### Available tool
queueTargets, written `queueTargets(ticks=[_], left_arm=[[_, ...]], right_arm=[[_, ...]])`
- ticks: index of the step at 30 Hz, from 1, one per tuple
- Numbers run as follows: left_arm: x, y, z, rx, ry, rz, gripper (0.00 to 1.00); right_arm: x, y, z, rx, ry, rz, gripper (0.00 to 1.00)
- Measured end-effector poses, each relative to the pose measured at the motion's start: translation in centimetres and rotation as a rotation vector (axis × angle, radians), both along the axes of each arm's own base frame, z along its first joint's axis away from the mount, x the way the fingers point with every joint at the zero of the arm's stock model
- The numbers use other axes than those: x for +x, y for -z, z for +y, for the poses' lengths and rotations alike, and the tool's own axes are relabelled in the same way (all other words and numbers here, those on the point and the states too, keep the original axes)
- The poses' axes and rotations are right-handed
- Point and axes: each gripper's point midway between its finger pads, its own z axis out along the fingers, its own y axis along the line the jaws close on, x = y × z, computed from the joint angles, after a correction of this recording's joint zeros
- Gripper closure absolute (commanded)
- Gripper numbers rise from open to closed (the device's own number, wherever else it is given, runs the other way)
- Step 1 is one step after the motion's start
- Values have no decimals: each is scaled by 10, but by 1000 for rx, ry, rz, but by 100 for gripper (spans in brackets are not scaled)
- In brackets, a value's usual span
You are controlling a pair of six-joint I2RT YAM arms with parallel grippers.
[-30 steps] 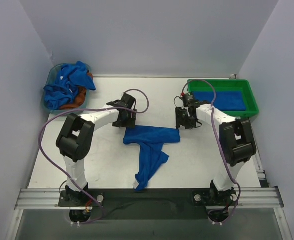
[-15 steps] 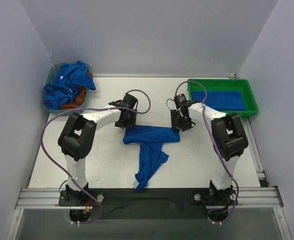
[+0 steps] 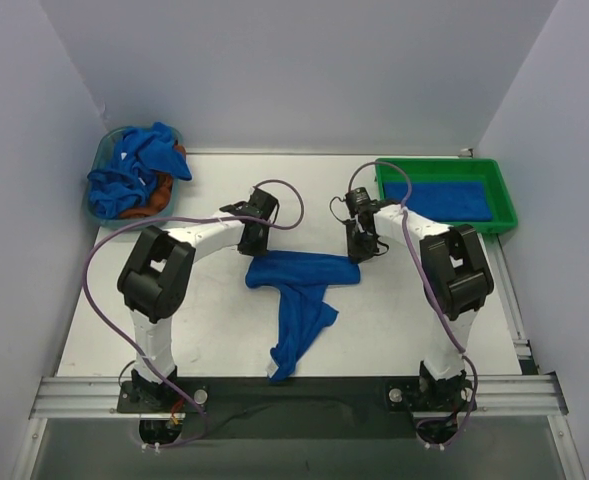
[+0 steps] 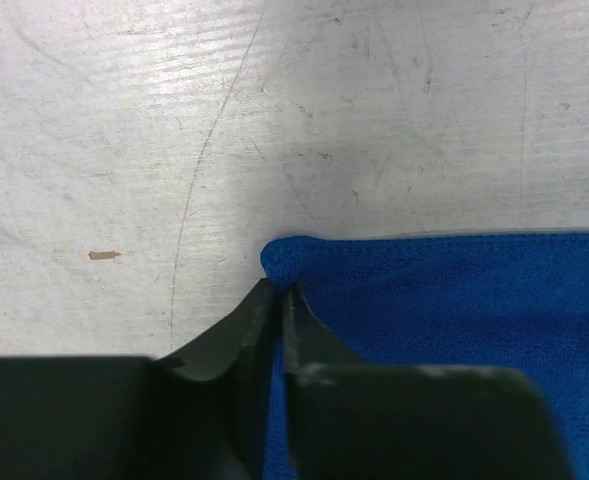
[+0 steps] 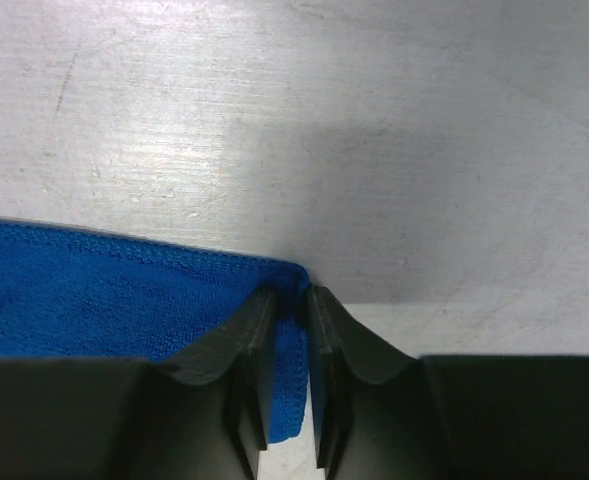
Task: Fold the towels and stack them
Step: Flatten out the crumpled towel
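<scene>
One blue towel [image 3: 299,295] lies crumpled on the table, with a broad band across its far edge and a tail trailing toward the near edge. My left gripper [image 3: 254,250] is shut on the towel's far left corner [image 4: 279,262]; a thin strip of blue shows between the pinched fingers [image 4: 234,340]. My right gripper [image 3: 359,250] is shut on the far right corner [image 5: 292,280], and cloth hangs between its fingers [image 5: 349,340]. Another blue towel [image 3: 444,198] lies flat in the green tray [image 3: 504,212]. More towels [image 3: 134,170] are piled in the basket at the back left.
The basket [image 3: 102,160] also holds an orange-brown cloth [image 3: 162,196]. The green tray sits at the back right corner of the white table [image 3: 194,320]. Walls close in the left, back and right sides. A black rail [image 3: 294,395] runs along the near edge.
Both grippers have come down onto the towel's far corners and closed on them. The right gripper moved slightly left to reach its corner. The towel itself has barely shifted.
</scene>
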Motion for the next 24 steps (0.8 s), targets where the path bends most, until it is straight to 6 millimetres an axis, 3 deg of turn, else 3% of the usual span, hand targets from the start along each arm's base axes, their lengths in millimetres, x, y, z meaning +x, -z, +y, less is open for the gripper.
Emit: queueTargets(ticks=[2, 3, 11, 16, 18, 20, 24], left_arm=[[1, 0, 1, 3, 0, -3, 100], [1, 0, 1, 4, -1, -3, 100], [1, -3, 2, 6, -1, -7, 100], [3, -14, 10, 23, -4, -25, 100], [7, -33, 13, 23, -2, -62, 100], [16, -64, 13, 6, -3, -136, 100], [39, -154, 12, -44, -7, -344, 100]], right_arm=[[0, 0, 2, 8, -4, 3, 96], [0, 0, 2, 9, -4, 3, 100], [2, -5, 0, -8, -27, -3, 100], [19, -37, 3, 3, -42, -88, 100], [32, -68, 6, 24, -46, -172, 100], [44, -102, 8, 42, -52, -262, 100], [62, -180, 10, 76, -62, -457, 100]])
